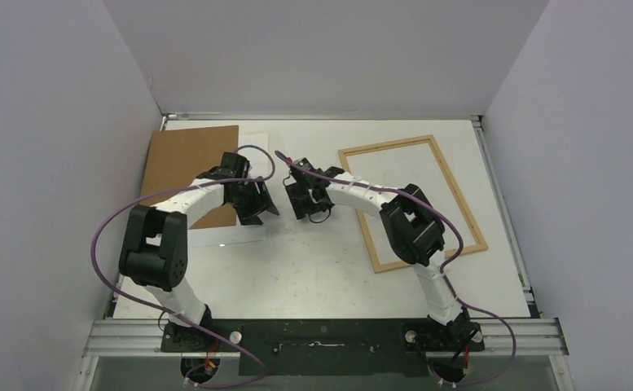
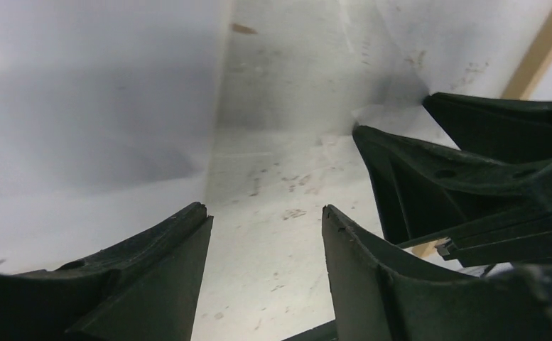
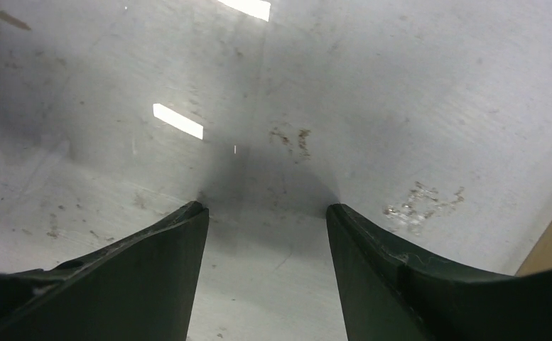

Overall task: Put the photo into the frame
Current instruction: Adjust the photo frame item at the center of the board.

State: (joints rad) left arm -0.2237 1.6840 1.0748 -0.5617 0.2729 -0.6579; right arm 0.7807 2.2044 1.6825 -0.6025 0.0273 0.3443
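**Two tools at one paper edge**

Two tools work this step. The left tool [image 1: 257, 202] and the right tool [image 1: 303, 199] hang nose to nose, near each other but apart. Each has its fingers spread and nothing between them.

The thin white rectangular paper photo [image 1: 252, 147] lies blank side up on the white counter [image 1: 313, 277]. It sits under and to the outer side of the left tool. The flat brown hardboard backing panel [image 1: 186, 159] appears to cover part of it. In the left wrist view the sheet's edge runs just ahead of that tool's fingertips. The large rectangular frame of thin light wood strips [image 1: 386, 144] lies flat behind the right tool, well apart from the sheet.

The step in hand looks like taking hold of the sheet's free edge. To do it well:

- work one finger under the paper
- pinch close to the edge, and lightly, so it does not crease
- draw the sheet sideways out from the panel, not straight up

By count there is one photo, one frame, one backing panel and two tools.
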